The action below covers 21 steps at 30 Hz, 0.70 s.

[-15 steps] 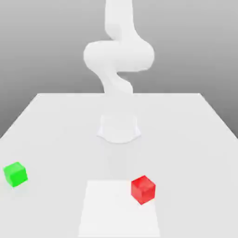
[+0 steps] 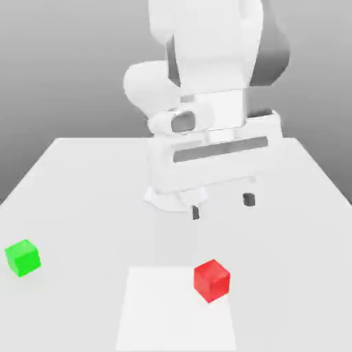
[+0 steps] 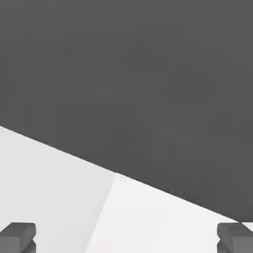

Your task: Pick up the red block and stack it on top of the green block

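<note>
The red block [image 2: 212, 280] sits on the white table near the front, on the right edge of a brighter white patch [image 2: 175, 309]. The green block [image 2: 23, 258] rests far off at the exterior view's left, apart from the red one. My gripper [image 2: 222, 206] hangs open above the table's middle, behind and well above the red block, with nothing between its two dark fingertips [image 2: 248, 199]. In the hand view the gripper [image 3: 126, 236] shows both fingertips [image 3: 18, 236] wide apart over the table's edge.
The white table [image 2: 82, 179] stretches wide around both blocks. My arm's white base [image 2: 165, 196] stands at the table's middle rear, with the bulky arm [image 2: 206, 55] rising above it. A grey backdrop [image 3: 148, 74] lies beyond the table edge.
The hand and gripper have swung forward and down into the exterior view, now hanging over the table's middle. Both blocks stay where they were.
</note>
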### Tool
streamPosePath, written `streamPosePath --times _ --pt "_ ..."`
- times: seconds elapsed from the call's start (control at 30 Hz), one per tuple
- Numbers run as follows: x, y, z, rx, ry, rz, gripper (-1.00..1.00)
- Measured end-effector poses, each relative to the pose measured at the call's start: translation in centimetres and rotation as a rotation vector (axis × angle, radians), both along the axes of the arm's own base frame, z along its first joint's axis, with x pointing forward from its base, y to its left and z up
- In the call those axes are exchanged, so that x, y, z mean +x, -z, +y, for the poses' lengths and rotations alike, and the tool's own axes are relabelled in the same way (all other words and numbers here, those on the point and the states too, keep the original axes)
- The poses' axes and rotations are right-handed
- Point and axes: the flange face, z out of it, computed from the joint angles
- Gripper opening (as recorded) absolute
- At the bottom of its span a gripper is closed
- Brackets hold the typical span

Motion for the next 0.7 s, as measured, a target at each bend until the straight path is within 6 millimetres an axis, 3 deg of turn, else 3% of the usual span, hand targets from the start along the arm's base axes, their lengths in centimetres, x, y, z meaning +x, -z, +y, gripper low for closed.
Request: streamPosePath --times 0.1,0.13,0.37,0.4,0.6,0.7 --pt "-3.1 6.1 0.4 -0.061 -0.088 0.096 0.0" --pt "-3.5 7.3 0.4 -0.07 -0.101 0.109 0.0" --pt "-4.0 13.2 0.4 -0.081 -0.114 0.122 0.0" --pt "-4.1 13.9 0.4 -0.08 -0.113 0.124 -1.0" --pt "-4.1 14.3 0.3 -0.079 -0.112 0.125 -1.0" --pt "-3.9 12.9 0.4 -0.08 -0.115 0.122 -1.0"
